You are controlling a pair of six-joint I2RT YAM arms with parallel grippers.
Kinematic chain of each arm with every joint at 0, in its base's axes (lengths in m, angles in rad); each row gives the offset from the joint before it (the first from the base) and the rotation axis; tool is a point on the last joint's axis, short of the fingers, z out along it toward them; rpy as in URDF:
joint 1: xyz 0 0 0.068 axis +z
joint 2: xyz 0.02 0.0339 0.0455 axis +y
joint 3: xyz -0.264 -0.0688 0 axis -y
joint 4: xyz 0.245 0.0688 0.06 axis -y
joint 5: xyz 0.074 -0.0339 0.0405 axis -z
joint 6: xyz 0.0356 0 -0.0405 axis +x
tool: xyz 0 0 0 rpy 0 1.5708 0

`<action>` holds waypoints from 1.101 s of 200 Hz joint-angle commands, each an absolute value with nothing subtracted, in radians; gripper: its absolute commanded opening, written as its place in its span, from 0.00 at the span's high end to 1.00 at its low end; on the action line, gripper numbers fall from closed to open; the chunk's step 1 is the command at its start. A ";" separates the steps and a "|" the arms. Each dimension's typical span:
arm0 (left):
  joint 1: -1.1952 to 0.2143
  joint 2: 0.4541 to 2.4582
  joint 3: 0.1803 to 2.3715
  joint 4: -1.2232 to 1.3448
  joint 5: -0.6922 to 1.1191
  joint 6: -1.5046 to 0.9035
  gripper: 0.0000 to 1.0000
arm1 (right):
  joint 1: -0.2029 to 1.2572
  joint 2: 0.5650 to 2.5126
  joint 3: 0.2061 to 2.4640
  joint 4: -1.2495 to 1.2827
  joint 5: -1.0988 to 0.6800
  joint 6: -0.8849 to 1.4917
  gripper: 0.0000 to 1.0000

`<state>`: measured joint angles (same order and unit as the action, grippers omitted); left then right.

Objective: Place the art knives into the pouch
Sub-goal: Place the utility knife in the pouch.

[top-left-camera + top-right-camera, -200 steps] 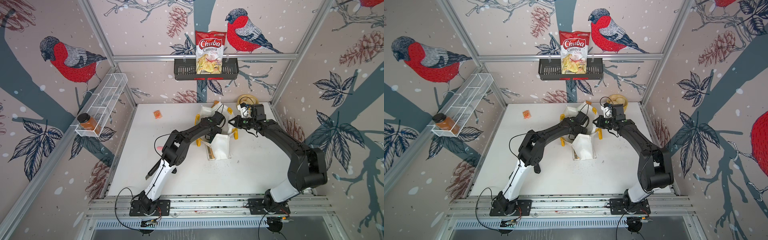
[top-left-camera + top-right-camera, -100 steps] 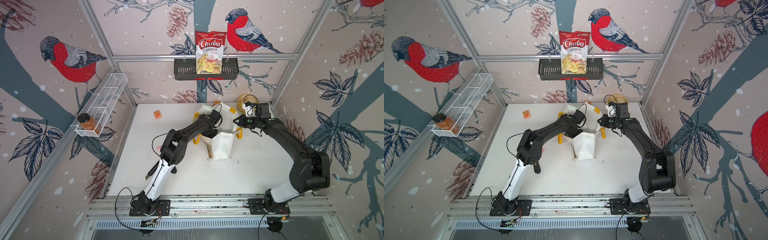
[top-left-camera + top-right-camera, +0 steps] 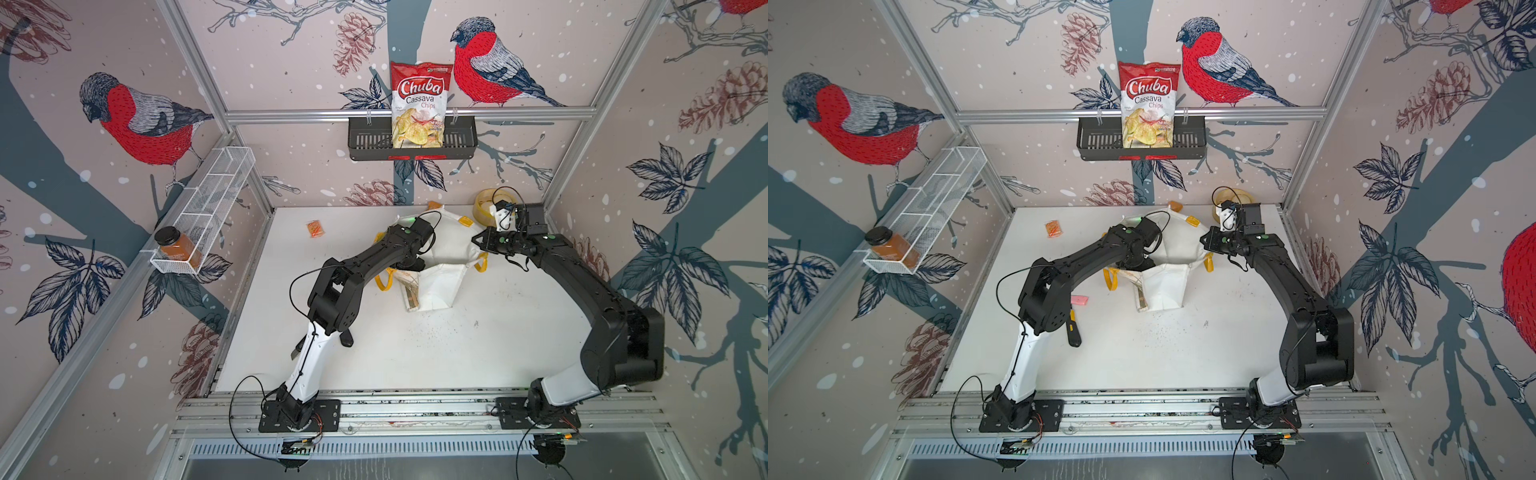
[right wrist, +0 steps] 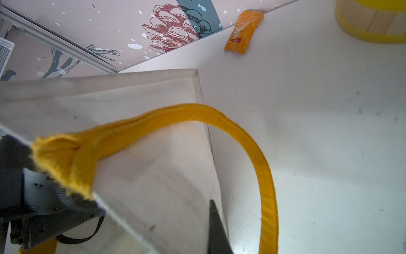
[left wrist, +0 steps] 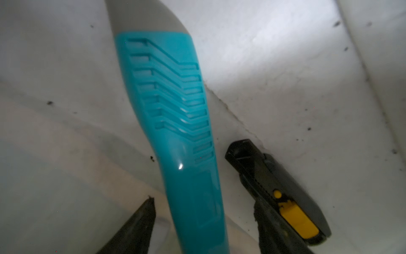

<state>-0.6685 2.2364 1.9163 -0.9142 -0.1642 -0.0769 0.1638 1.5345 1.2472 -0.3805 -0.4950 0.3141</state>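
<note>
Inspection: teal art knife [image 5: 175, 136] lies inside the white pouch [image 3: 436, 286], between the parted left end effector [image 5: 204, 228] tips, apparently released. Right end effector [image 3: 480, 243] pinches pouch rim shut. Knife: light, rigid, smooth; grip the ribbed handle.

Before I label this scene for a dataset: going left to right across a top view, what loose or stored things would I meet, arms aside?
In a top view: amber jar in the white wire shelf → orange packet → pouch → yellow tape roll.
</note>
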 commanded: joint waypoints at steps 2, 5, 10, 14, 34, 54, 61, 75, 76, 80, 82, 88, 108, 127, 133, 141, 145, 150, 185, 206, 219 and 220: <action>-0.661 2.201 1.885 -0.968 -0.252 -0.052 0.23 | 0.158 1.522 1.253 -0.347 -0.462 0.305 1.00; -0.661 2.199 1.882 -0.968 -0.253 -0.049 0.22 | 0.158 1.523 1.253 -0.345 -0.462 0.305 1.00; -0.661 2.193 1.875 -0.968 -0.253 -0.045 0.21 | 0.158 1.523 1.251 -0.345 -0.464 0.306 1.00; -0.661 2.189 1.870 -0.968 -0.253 -0.042 0.20 | 0.158 1.523 1.250 -0.343 -0.463 0.308 1.00; -0.661 2.173 1.846 -0.970 -0.263 -0.029 0.14 | 0.171 1.521 1.241 -0.339 -0.462 0.309 1.00; -0.666 2.168 1.825 -0.974 -0.261 -0.017 0.11 | 0.175 1.521 1.241 -0.342 -0.454 0.306 1.00; -0.666 2.165 1.817 -0.974 -0.257 -0.016 0.10 | 0.175 1.520 1.242 -0.343 -0.453 0.305 1.00; -0.668 2.159 1.800 -0.974 -0.252 -0.009 0.08 | 0.175 1.520 1.238 -0.345 -0.451 0.305 1.00; -0.669 2.158 1.799 -0.974 -0.251 -0.009 0.08 | 0.176 1.520 1.239 -0.345 -0.451 0.305 1.00; -0.670 2.156 1.795 -0.974 -0.248 -0.006 0.07 | 0.176 1.521 1.238 -0.344 -0.451 0.305 1.00; -0.670 2.155 1.794 -0.973 -0.246 -0.005 0.07 | 0.176 1.521 1.238 -0.344 -0.451 0.306 1.00; -0.670 2.154 1.790 -0.973 -0.239 -0.003 0.07 | 0.179 1.522 1.236 -0.342 -0.450 0.307 1.00; -0.672 2.152 1.815 -0.974 -0.209 -0.009 0.06 | 0.190 1.527 1.235 -0.338 -0.456 0.310 1.00; -0.678 2.152 1.850 -0.983 -0.161 -0.012 0.05 | 0.213 1.533 1.233 -0.326 -0.454 0.319 1.00; -0.678 2.154 1.861 -0.987 -0.136 -0.011 0.04 | 0.221 1.537 1.231 -0.321 -0.456 0.324 1.00; -0.679 2.154 1.872 -0.989 -0.116 -0.014 0.04 | 0.234 1.539 1.228 -0.312 -0.458 0.329 1.00; -0.679 2.155 1.876 -0.988 -0.111 -0.017 0.04 | 0.241 1.542 1.227 -0.306 -0.459 0.331 1.00; -0.681 2.157 1.881 -0.988 -0.105 -0.020 0.05 | 0.251 1.545 1.225 -0.301 -0.459 0.332 1.00; -0.701 2.160 1.905 -0.959 -0.087 -0.039 0.05 | 0.313 1.570 1.238 -0.276 -0.463 0.352 1.00; -0.714 2.156 1.933 -0.944 -0.077 -0.051 0.06 | 0.339 1.581 1.242 -0.253 -0.481 0.363 1.00; -0.722 2.147 1.958 -0.940 -0.084 -0.057 0.06 | 0.342 1.587 1.239 -0.240 -0.496 0.372 1.00; -0.721 2.146 1.960 -0.941 -0.085 -0.057 0.06 | 0.342 1.588 1.239 -0.239 -0.496 0.373 1.00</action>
<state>-0.7124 2.1612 1.9240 -0.9497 -0.0986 -0.0299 0.3332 1.5791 1.2343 -0.2928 -0.4713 0.3450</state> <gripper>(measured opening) 0.944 0.071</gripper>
